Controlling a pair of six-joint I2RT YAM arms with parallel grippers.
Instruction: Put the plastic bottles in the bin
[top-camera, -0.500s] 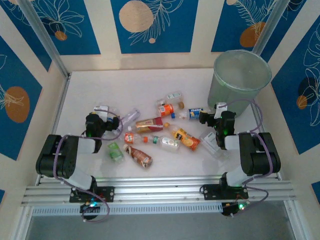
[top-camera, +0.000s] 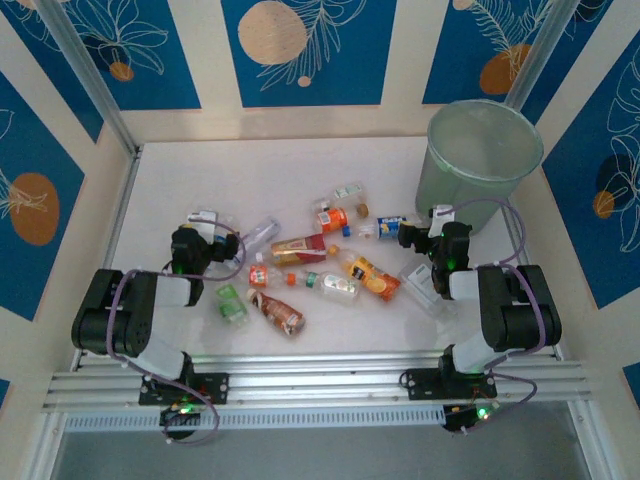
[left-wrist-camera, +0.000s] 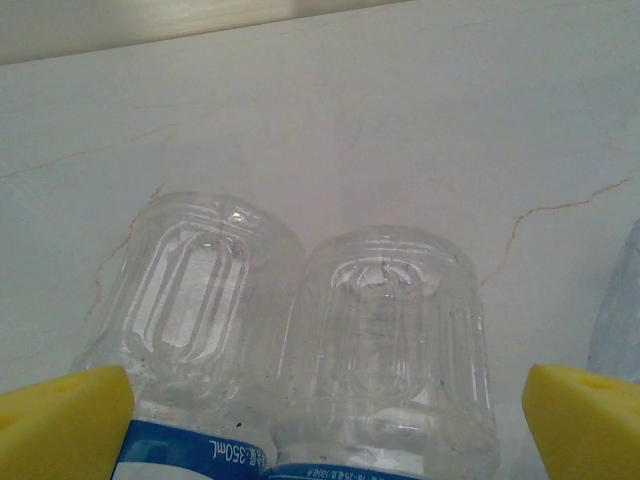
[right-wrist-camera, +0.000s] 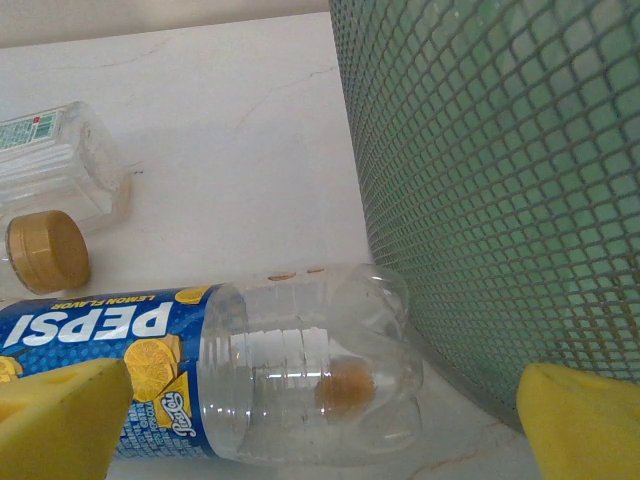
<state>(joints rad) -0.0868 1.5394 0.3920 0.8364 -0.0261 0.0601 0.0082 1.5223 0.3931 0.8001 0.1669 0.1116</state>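
Several plastic bottles lie scattered mid-table, among them an orange-labelled one (top-camera: 333, 218), a red-labelled one (top-camera: 298, 248) and a green one (top-camera: 232, 303). The grey-green mesh bin (top-camera: 480, 160) stands at the back right. My left gripper (top-camera: 207, 235) is open, and its yellow fingertips (left-wrist-camera: 60, 425) flank two clear blue-labelled bottles (left-wrist-camera: 385, 340) lying side by side. My right gripper (top-camera: 422, 235) is open too, just in front of the bin (right-wrist-camera: 500, 180). Between its fingertips (right-wrist-camera: 585, 420) lies a blue lemon Pepsi bottle (right-wrist-camera: 300, 375), its base toward the bin wall.
A clear bottle (top-camera: 425, 285) lies beside the right arm. A brown-labelled bottle (top-camera: 278, 312) lies near the front edge. Past the Pepsi bottle are a tan-capped bottle (right-wrist-camera: 45, 250) and a clear square one (right-wrist-camera: 60, 160). Enclosure walls ring the table.
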